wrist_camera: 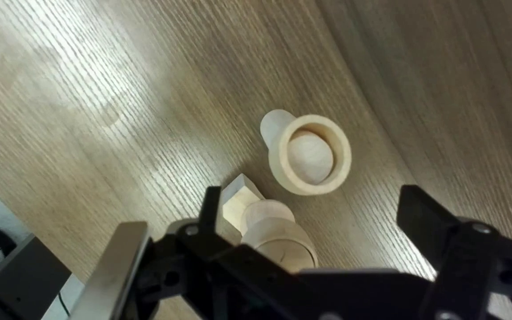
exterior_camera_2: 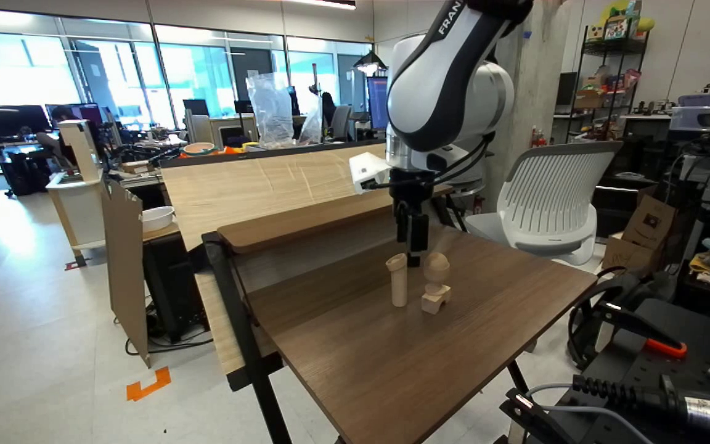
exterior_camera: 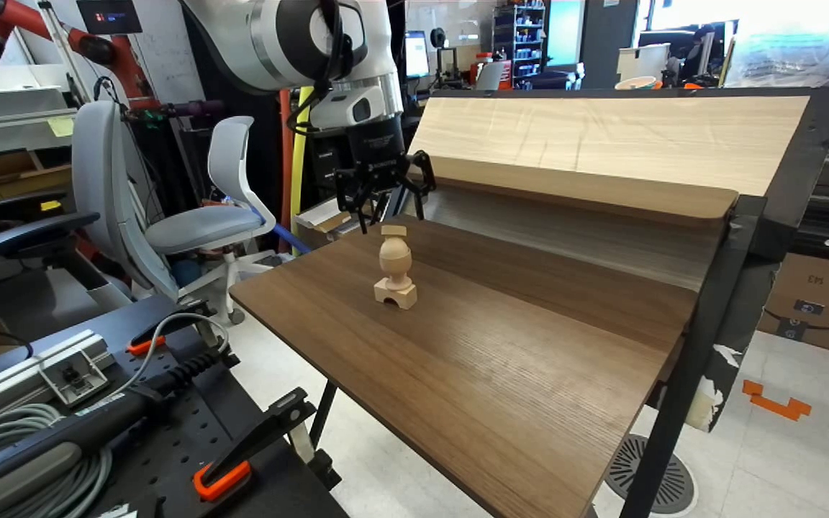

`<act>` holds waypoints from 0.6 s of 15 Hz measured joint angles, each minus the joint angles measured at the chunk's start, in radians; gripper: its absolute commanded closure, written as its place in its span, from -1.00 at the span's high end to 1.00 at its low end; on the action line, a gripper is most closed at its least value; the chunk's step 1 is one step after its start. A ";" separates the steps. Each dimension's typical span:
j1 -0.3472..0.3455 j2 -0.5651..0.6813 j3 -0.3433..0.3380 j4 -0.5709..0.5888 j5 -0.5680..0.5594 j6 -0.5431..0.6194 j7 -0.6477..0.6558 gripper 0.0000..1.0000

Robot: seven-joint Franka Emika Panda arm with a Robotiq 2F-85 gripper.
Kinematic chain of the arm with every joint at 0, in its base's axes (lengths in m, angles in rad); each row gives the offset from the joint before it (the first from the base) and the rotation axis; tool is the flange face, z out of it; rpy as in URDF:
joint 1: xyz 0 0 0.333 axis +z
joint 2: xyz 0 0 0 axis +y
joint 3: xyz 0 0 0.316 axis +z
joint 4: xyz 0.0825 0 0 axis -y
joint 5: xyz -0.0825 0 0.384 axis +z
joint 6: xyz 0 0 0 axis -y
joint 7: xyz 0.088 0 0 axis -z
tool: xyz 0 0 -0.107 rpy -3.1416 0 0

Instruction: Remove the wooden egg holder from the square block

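The wooden egg holder [exterior_camera: 395, 257], a rounded light tan piece with a narrow foot, stands upright on the square block [exterior_camera: 394, 296], which has an arch-shaped notch. Both also show in an exterior view, holder [exterior_camera_2: 436, 269] above block [exterior_camera_2: 435, 300]. In the wrist view the holder [wrist_camera: 278, 229] is seen from above with the block [wrist_camera: 241, 199] partly under it; the gripper hides its lower part. My gripper [wrist_camera: 311, 198] is open and empty, its fingers wide apart. It hangs above and behind the holder in both exterior views [exterior_camera: 391, 219], [exterior_camera_2: 415, 262], not touching it.
A tall light wooden cylinder with a wider cup-like top [exterior_camera_2: 399, 283] stands upright beside the holder; it shows in the wrist view [wrist_camera: 278, 166]. The brown tabletop [exterior_camera: 501, 360] has a raised shelf [exterior_camera: 573, 183] along its back. A black cart with tools [exterior_camera: 170, 432] stands beside the table.
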 measured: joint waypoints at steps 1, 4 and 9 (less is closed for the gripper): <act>0.002 0.000 -0.005 0.004 0.012 0.000 -0.002 1.00; 0.004 0.000 -0.014 0.016 0.042 0.000 -0.012 1.00; 0.004 0.000 -0.025 0.017 0.058 0.000 -0.015 1.00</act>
